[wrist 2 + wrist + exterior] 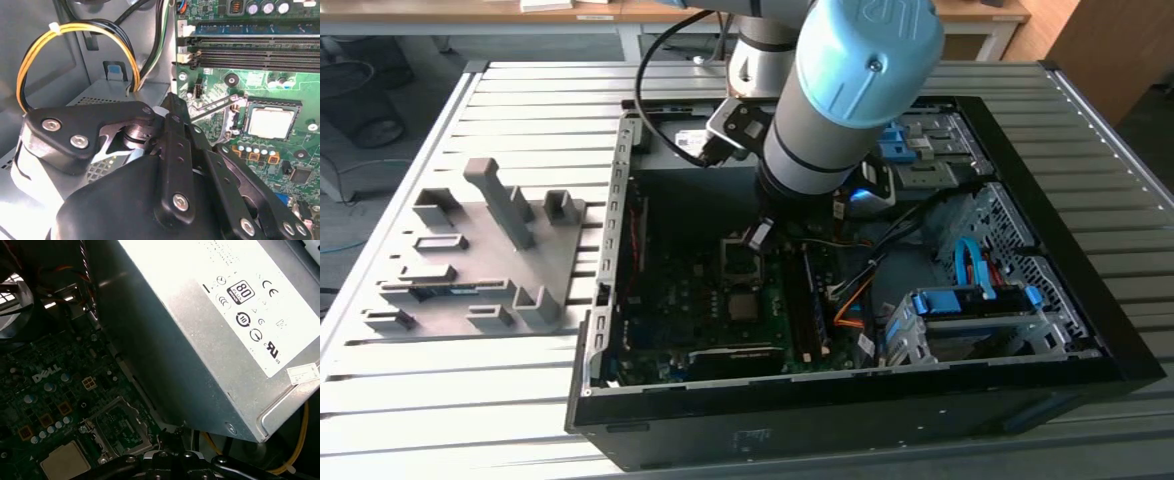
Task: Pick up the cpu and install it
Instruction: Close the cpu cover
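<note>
Cpu [270, 122] seated flat in the socket [274, 103], pale silver-grey metal top facing up. Square, so no long axis to note; edges parallel to the socket's dark frame. Matte, faintly brushed sheen on the top, corners slightly rounded. Seen again in the first wrist view [62, 461] as a beige-grey square, and in the exterior view [744, 306] as a small light patch.

Hinged metal load plate [119, 427] swung up off the socket, standing just beside it; thin, stamped, bare steel with a rectangular window.

Gripper [170, 102] hanging near the socket, apart from the cpu and not touching it. Black linkage bars with bright screw heads, converging to one narrow tip; jaws drawn together, nothing seen between them.

Motherboard [212, 85] spreading around the socket: green, glossy, dotted with small round capacitors and orange-rimmed square parts. Long dark memory slots [250, 52] running parallel to one socket edge, near it.

Power-supply box [210, 325] close by the socket in the first wrist view: grey sheet metal, dull, sharp folded edges, printed label. Yellow and black cable loop [30, 65] well apart from the socket, smooth and round, pinched by a white tie.

Black open computer case [1067, 250] enclosing the socket, resting on a ribbed metal table [534, 100]. Grey moulded fixture [480, 260] well apart from the socket, outside the case.
</note>
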`<state>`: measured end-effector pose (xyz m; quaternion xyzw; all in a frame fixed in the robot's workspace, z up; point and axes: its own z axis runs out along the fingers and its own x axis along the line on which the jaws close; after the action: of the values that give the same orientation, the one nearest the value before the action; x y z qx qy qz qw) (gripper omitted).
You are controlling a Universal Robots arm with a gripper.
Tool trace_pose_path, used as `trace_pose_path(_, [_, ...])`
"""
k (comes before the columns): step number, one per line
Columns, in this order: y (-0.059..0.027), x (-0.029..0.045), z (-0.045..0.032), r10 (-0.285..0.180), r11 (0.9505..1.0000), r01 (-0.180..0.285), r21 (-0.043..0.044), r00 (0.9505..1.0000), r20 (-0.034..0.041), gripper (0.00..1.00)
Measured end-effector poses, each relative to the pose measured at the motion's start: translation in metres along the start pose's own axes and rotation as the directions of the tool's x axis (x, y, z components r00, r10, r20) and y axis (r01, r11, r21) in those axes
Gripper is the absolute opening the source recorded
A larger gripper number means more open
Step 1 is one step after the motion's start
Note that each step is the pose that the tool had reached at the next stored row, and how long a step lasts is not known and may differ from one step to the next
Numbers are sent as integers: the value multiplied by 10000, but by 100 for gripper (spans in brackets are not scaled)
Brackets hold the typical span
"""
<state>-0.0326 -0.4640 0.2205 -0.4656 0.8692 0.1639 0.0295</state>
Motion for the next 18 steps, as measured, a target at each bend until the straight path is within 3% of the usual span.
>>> trace_pose_path(18, [44, -7, -91, -411, 9991, 411, -62, 9991, -91, 10])
